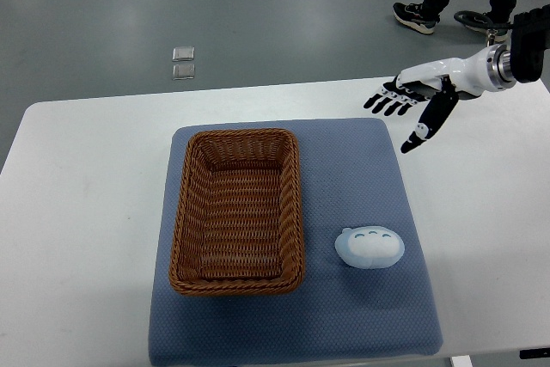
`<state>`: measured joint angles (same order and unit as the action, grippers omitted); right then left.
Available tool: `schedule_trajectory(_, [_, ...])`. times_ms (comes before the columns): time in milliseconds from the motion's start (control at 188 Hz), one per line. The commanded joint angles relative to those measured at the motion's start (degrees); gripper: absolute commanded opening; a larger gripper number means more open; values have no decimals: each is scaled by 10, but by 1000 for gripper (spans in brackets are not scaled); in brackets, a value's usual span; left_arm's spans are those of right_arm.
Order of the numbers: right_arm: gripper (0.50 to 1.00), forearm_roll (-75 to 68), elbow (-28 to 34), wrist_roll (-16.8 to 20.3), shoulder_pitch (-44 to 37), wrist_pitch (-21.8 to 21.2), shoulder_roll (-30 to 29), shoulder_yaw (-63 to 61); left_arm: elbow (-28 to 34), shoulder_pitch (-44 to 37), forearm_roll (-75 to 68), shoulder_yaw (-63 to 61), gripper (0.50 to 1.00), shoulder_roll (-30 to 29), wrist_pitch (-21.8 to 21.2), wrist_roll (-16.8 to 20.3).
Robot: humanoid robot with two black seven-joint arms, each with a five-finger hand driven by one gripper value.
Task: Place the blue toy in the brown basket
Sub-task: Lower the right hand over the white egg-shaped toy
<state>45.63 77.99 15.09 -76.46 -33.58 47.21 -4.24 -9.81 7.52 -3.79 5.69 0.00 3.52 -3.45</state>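
Toy one, basket one

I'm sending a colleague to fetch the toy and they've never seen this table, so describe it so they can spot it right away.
On the white table lies a blue mat with a brown basket on its left half. The toy sits on the mat just right of the basket, near its lower corner. It is the only small, rounded, pale blue-white thing there, soft-looking beside the woven basket.
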Motion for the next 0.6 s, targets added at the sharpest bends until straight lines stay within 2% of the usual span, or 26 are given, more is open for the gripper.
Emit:
schedule_trajectory(0, [909, 9, 66, 26, -63, -1, 33, 72, 0, 2, -1, 0, 1000, 0, 0, 0])
schedule_trajectory(149, [909, 1, 153, 40, -80, -3, 77, 86, 1, 3, 1, 0, 1000, 0, 0, 0])
schedule_trajectory(277, [909, -33, 198, 38, -79, 6, 85, 86, 2, 3, 1, 0, 1000, 0, 0, 0])
schedule_trajectory(410, [909, -44, 206, 35, -72, 18, 81, 85, 3, 3, 1, 1, 1000, 0, 0, 0])
schedule_trajectory(596, [907, -43, 206, 30, -32, 66, 55, 85, 6, 3, 1, 1, 1000, 0, 0, -1])
